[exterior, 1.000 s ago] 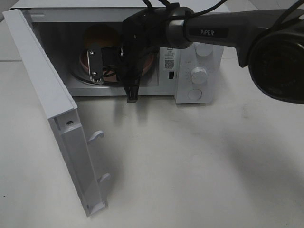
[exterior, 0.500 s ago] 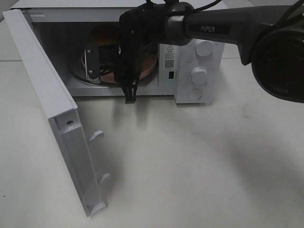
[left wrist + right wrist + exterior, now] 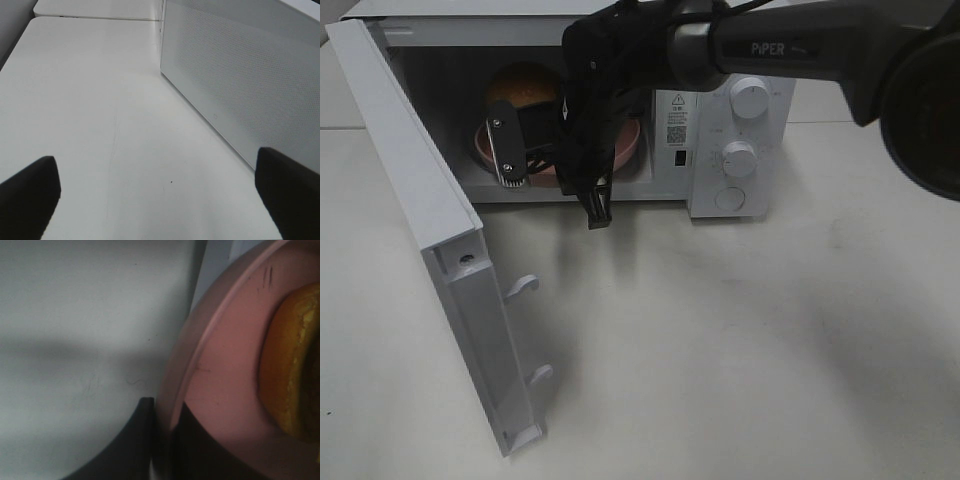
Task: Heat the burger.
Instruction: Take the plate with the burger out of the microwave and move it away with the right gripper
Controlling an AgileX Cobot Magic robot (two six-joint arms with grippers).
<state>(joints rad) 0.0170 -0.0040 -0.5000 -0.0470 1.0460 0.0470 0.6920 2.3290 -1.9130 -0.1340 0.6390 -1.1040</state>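
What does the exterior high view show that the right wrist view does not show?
Only the exterior high view shows the whole microwave, its open door, the control knobs and the table. Only the right wrist view shows, close up, the right claw shut on the rim of the pink plate, with one finger on each side of the rim. Both views show the plate and the burger lying on it.

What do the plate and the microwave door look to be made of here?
The plate looks like matte pink plastic or melamine: even colour, thin raised rim, fine dark scuff marks; ceramic can't be excluded. The microwave door seems white moulded plastic with hook latches, and its window shows a fine dotted mesh, probably perforated metal behind a clear pane.
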